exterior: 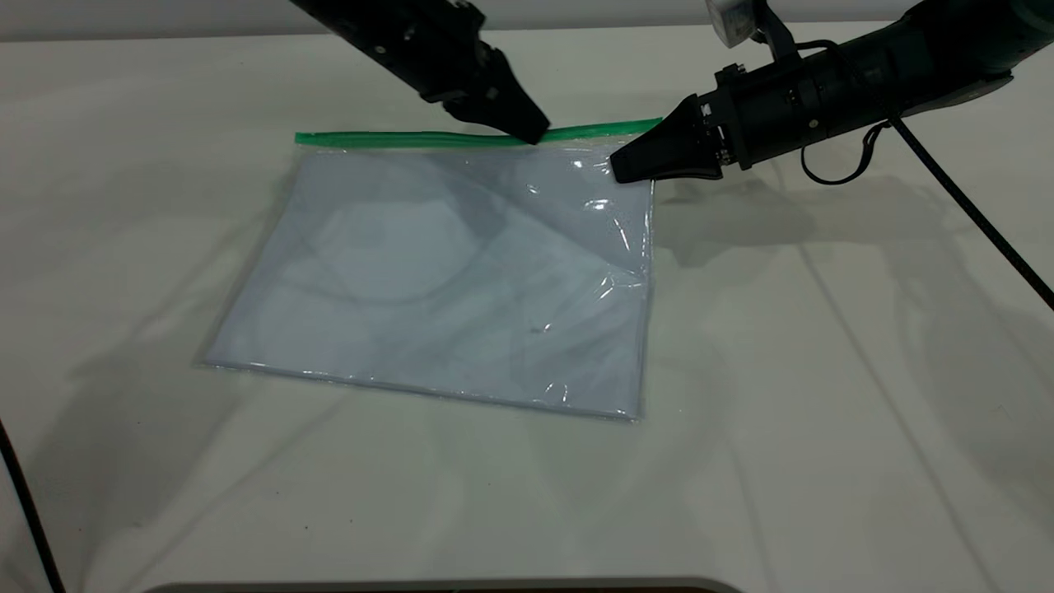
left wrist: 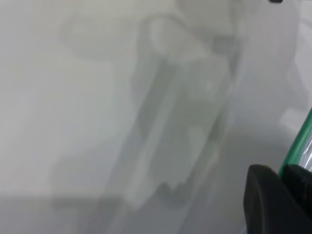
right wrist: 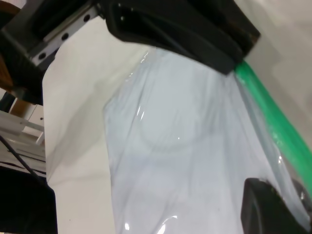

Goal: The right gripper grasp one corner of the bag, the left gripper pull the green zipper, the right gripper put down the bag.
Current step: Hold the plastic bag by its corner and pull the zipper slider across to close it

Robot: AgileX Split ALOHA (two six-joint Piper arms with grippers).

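On the pale table (exterior: 823, 395) the bag (exterior: 445, 280) is laid flat for most of its area, its pale bluish-white sheets showing through the clear plastic. Its far long edge is formed by the green zipper (exterior: 395, 138), which runs from the far left corner toward the far right corner. That far right corner is seen slightly raised and creased, with bright glints on the plastic near it.

The right gripper (exterior: 630, 167) is positioned at this far right corner, reaching in from the right side of the exterior view; its black pointed tips are closed on the plastic just below the end of the green strip (the corner is pinched between them, as far as can be made out). A looping black cable (exterior: 840, 169) is seen under its arm, and a white-grey module (exterior: 733, 21) is mounted above it.

The left gripper (exterior: 527, 130) is lowered from the far left onto the zipper, right of the strip's middle and near the right gripper without touching it. Its tips are pressed together at the green strip, and in the left wrist view the green edge (left wrist: 297, 146) is seen running into the narrow slit between the black fingers (left wrist: 265, 204). The slider tab itself cannot be made out. In the right wrist view the green strip (right wrist: 273, 117) is seen disappearing beneath the left gripper's black body (right wrist: 185, 29).
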